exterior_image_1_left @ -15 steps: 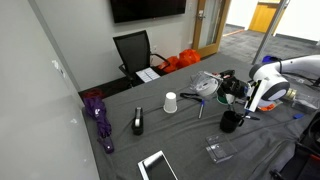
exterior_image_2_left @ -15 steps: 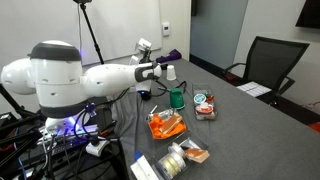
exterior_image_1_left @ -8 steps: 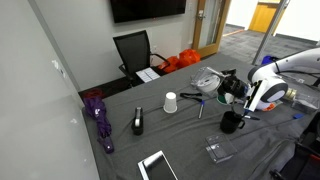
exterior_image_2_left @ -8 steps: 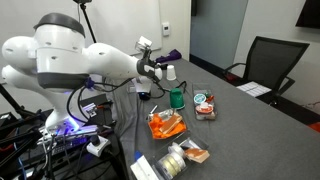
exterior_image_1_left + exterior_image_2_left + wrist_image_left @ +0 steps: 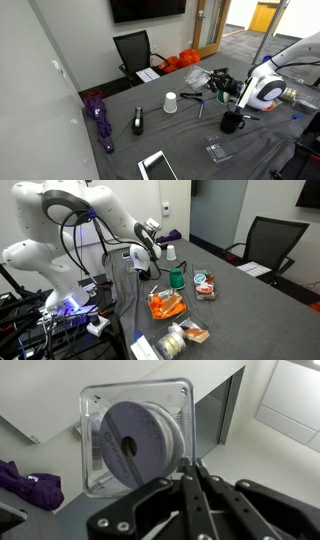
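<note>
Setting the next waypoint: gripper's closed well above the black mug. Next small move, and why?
Likely a short level move. The gripper is nearly shut, fingertips closed on an object, and in an exterior view it hangs well above the black mug. A clear plastic box with a spool inside is pinched. There is no need to rise first to clear the rim before any sideways travel.

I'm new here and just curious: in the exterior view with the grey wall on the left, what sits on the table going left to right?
Purple umbrella → small black upright object → white cup → black mug.
</note>
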Robot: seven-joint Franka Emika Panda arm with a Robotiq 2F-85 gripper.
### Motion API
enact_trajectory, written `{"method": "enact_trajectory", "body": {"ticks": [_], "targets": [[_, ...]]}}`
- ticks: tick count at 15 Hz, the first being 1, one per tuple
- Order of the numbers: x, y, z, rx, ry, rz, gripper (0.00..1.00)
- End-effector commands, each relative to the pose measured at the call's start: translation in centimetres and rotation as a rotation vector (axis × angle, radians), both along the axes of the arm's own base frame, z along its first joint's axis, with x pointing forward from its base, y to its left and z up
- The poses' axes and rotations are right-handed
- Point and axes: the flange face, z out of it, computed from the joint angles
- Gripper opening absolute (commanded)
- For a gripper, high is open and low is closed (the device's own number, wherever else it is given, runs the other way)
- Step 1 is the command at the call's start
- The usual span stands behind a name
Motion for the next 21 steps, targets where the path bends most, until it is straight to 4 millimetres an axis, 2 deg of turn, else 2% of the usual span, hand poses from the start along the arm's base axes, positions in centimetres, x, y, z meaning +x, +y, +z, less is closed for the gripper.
{"method": "enact_trajectory", "body": {"ticks": [1, 5, 9, 12, 20, 21], "targets": [[0.2, 0.1, 1.7, -0.031, -0.02, -0.008, 0.01], [0.4, 0.4, 1.6, -0.053, -0.016, -0.012, 0.01], [0.6, 0.7, 1.0, -0.057, -0.015, -0.089, 0.01], [0.7, 1.1, 1.9, 0.0, -0.043, -0.119, 0.01], [0.5, 1.4, 2.7, 0.051, -0.121, -0.119, 0.01], [0.3, 1.3, 2.7, 0.054, -0.173, -0.093, 0.01]]}}
